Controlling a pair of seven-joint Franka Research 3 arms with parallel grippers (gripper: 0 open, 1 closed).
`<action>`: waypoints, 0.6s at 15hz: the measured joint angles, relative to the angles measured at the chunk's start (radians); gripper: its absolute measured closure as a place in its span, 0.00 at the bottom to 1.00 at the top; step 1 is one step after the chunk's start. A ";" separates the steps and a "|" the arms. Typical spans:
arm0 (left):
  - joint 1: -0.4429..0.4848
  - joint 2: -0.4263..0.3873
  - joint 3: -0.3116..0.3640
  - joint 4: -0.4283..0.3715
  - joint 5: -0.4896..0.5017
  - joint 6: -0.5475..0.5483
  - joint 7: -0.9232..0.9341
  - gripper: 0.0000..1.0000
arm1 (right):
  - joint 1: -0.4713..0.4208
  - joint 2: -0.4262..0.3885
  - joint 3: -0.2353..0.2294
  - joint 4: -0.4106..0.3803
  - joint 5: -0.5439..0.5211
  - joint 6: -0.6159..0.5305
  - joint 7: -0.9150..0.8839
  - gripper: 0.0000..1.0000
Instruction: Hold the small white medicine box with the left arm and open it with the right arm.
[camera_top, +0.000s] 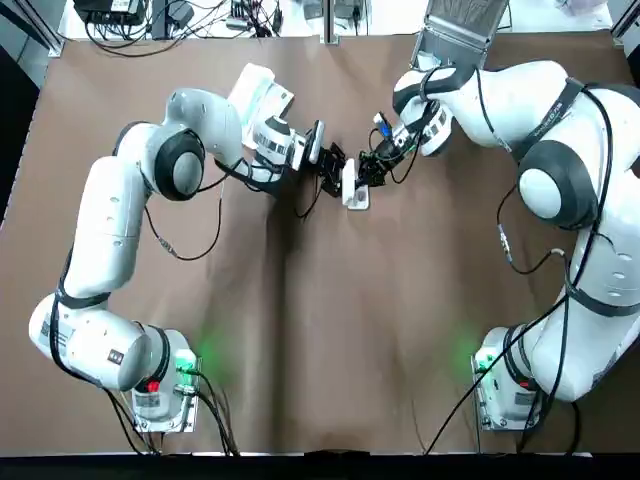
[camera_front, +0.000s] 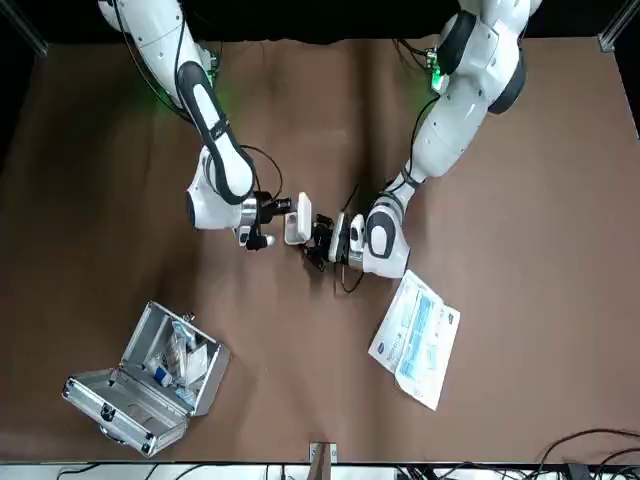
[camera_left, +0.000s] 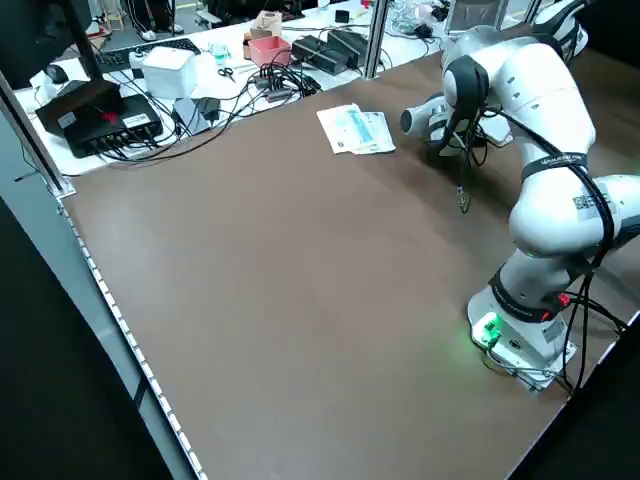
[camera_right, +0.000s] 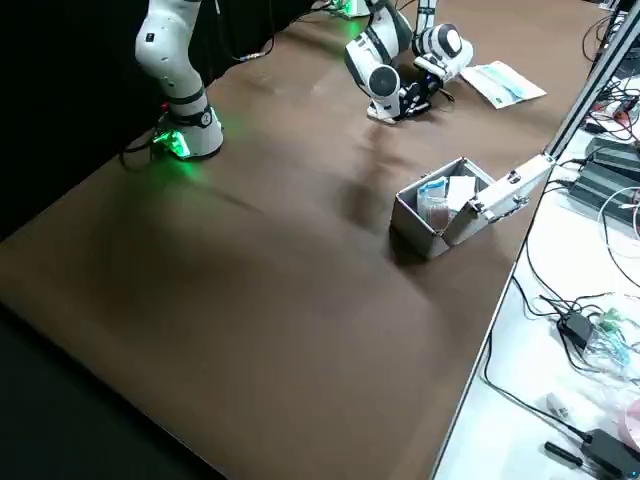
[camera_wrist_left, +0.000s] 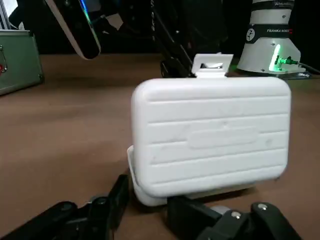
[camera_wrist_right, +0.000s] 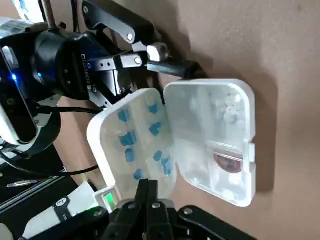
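Metal case (camera_front: 115, 400), leaflet (camera_front: 418, 338), opened medicine box (camera_front: 296, 220)

The small white medicine box (camera_top: 352, 186) is held up open between the two grippers, a little toward 12 o'clock from the middle in the top view. Its two rounded halves are gaping wide along the hinge. One half (camera_wrist_right: 136, 142) is showing compartments with blue pieces, the other (camera_wrist_right: 215, 135) pale contents and a reddish spot. The outer shell is ribbed, with a latch tab (camera_wrist_left: 212, 66) showing above its edge.
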 joint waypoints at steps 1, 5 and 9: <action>0.000 0.000 0.000 0.000 0.000 0.000 0.000 0.56 | 0.002 0.001 0.000 0.001 0.004 0.000 0.000 0.99; 0.000 0.000 0.000 0.000 0.000 0.000 0.000 0.56 | 0.005 0.002 0.000 0.003 0.012 0.000 0.000 0.99; 0.000 0.000 0.000 0.000 0.000 -0.001 0.000 0.54 | 0.006 0.002 0.000 0.004 0.013 0.000 0.000 0.99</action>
